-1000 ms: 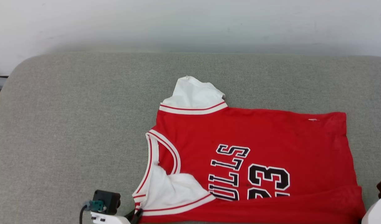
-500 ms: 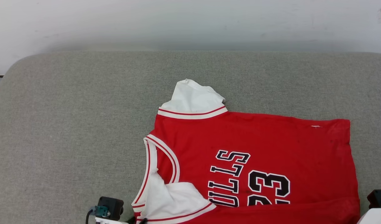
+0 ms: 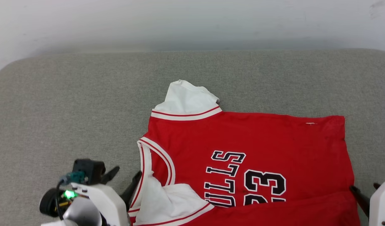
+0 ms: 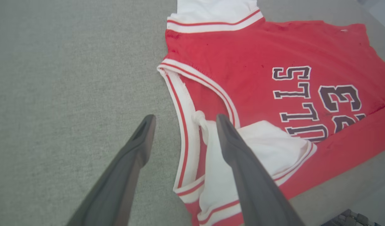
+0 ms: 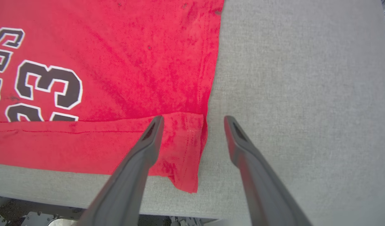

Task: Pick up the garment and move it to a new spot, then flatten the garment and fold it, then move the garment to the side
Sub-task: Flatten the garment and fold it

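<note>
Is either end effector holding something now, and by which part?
Nothing is held: the left end effector and the right end effector are open at edges of the garment.

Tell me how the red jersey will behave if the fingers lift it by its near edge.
Probably floppy: the jersey lies flat with its near strip folded over itself, so it should drape and sag. Likely light, since the cloth looks thin.

A black camera block (image 3: 88,169) sits above the glossy white wrist shell (image 3: 100,201), with teal plug (image 3: 73,177), black cable (image 3: 59,188) and green light (image 3: 67,194) beside it. Dark grey fingers (image 4: 137,150) taper.
</note>
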Controlling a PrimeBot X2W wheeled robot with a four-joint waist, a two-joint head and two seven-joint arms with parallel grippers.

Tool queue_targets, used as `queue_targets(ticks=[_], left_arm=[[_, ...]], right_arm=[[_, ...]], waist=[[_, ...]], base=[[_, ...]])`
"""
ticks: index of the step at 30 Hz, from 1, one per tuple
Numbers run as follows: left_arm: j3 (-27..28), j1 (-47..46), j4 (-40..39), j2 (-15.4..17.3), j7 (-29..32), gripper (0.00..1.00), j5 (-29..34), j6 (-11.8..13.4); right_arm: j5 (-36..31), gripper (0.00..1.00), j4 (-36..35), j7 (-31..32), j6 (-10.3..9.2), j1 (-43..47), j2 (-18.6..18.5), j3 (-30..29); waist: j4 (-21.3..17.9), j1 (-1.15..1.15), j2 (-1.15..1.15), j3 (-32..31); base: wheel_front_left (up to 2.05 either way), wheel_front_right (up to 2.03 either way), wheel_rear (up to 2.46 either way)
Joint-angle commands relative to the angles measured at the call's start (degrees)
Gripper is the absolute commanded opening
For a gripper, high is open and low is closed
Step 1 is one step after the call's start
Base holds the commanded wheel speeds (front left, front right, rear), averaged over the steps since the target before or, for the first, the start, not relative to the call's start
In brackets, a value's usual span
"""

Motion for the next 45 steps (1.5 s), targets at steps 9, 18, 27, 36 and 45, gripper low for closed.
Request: queue_targets(ticks=[9, 18, 27, 36, 45], left_arm=[[2.44, -17.95, -2.43, 3.17, 10.22, 1.0, -1.58, -6.01], [0.89, -39.7, 8.68, 1.06, 25.0, 1.0, -4.13, -13.54], [-3.82, -53.75, 25.58, -2.04, 32.33, 1.0, -0.1, -18.54], [-5.97, -59.99, 38.2, -4.02, 31.96, 1.0, 2.56, -20.79], [-7.76, -61.81, 45.17, -6.0, 31.01, 0.41, 2.27, -22.16]], right_arm=[[1.62, 1.0, -10.8, 2.17, -0.05, -6.04, 1.61, 3.16], [0.68, 1.0, -15.67, -0.33, -0.05, -10.84, 4.84, 6.82], [0.08, 1.0, -13.96, -3.33, -0.05, -13.48, 6.44, 9.51], [-0.58, 1.0, -11.34, -5.4, -0.05, -14.42, 6.66, 10.7], [-0.47, 1.0, -9.97, -6.68, -0.05, -14.98, 6.96, 11.15]], waist=[[-4.88, 0.0, 0.0, 5.92], [-9.45, 0.0, 0.0, 13.39], [-12.8, 0.0, 0.0, 18.87], [-14.26, 0.0, 0.0, 21.67], [-14.73, 0.0, 0.0, 23.43]], base=[[0.0, 0.0, 0.0], [0.0, 0.0, 0.0], [0.0, 0.0, 0.0], [0.0, 0.0, 0.0], [0.0, 0.0, 0.0]])
